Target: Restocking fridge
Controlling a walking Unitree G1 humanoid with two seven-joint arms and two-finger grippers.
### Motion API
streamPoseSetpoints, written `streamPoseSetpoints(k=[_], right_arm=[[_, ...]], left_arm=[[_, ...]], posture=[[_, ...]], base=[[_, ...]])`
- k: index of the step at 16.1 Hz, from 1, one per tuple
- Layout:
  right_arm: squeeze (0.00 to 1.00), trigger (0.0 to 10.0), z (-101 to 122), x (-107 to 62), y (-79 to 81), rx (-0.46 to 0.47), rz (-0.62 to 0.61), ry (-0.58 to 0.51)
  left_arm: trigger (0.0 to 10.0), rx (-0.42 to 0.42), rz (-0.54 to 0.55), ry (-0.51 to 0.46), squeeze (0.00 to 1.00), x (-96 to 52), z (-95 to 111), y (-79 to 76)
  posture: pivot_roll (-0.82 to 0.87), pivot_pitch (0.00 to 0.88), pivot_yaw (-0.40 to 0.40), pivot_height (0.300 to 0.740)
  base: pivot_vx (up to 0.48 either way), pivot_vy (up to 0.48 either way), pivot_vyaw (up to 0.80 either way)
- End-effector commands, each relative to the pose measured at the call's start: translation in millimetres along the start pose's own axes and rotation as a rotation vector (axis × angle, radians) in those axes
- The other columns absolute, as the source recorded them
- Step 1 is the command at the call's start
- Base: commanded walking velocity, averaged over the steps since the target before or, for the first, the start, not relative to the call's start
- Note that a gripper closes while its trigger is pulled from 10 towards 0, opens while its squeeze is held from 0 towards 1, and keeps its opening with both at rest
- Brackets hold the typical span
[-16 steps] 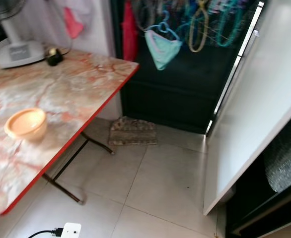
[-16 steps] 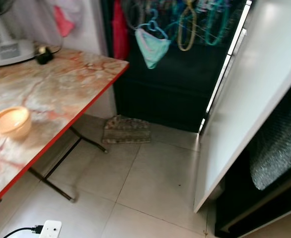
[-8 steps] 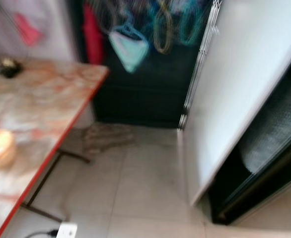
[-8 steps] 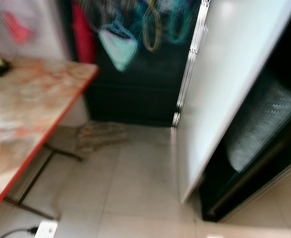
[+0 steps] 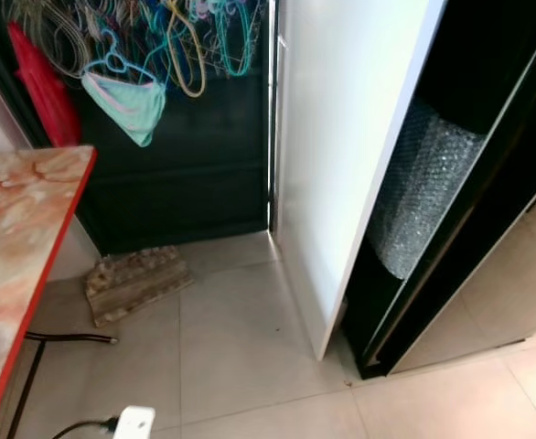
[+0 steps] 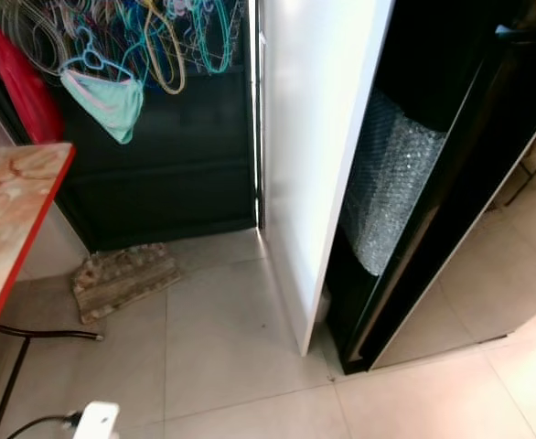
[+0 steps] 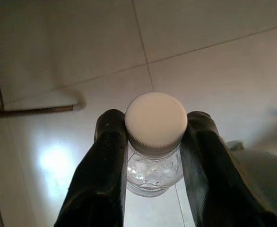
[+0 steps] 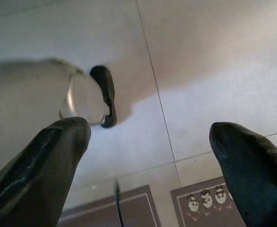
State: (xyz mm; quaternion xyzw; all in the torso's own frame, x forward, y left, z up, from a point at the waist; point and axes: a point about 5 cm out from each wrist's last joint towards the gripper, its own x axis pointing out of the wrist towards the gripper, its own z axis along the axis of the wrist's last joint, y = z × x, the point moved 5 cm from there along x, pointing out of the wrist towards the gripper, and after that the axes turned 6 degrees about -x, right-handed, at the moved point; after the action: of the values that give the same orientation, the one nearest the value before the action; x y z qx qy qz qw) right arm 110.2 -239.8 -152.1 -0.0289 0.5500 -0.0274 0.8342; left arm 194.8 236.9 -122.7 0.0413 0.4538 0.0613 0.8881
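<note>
Between table edge [image 5: 39, 274] and fridge door [image 5: 341, 155], tiled floor [image 5: 241, 366].

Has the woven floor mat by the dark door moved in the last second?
No. The mat lies against the dark door beside the table's corner as before; the whole picture shifted left, so the camera turned.

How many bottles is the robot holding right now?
1: a white-capped bottle gripped between the left gripper fingers above the floor. The right gripper is open, holding nothing.
</note>
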Motion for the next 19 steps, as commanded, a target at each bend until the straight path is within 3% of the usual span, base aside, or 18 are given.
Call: streamPoseSetpoints(k=[1,8,12,19], right_arm=[[0.0,10.0,-3.8,0.0,4.3,0.005,0.005,0.007],[0.0,10.0,-12.7,-1.2,6.9,0.018,-0.015,0.019],[0.0,10.0,-17.1,-1.9,8.0,0.037,-0.022,0.025],[0.0,10.0,-22.1,-2.6,8.9,0.08,-0.033,0.037]], left_arm=[[10.0,-0.016,0.011,0.044,0.0,-1.9,-11.6,5.2],[10.0,-0.065,0.01,0.087,0.0,-3.5,-24.7,-5.5],[10.0,-0.105,0.03,0.089,0.0,-3.0,-21.4,5.9],[10.0,-0.087,0.045,0.115,0.0,-6.5,-29.1,23.3]], posture=[[-0.1,0.0,0.034,0.74],[-0.13,0.0,-0.001,0.74],[-0.12,0.0,0.007,0.74],[-0.12,0.0,0.025,0.74]], base=[[0.0,0.259,-0.8],[0.0,0.04,-0.8],[0.0,0.0,-0.8],[0.0,0.0,-0.8]])
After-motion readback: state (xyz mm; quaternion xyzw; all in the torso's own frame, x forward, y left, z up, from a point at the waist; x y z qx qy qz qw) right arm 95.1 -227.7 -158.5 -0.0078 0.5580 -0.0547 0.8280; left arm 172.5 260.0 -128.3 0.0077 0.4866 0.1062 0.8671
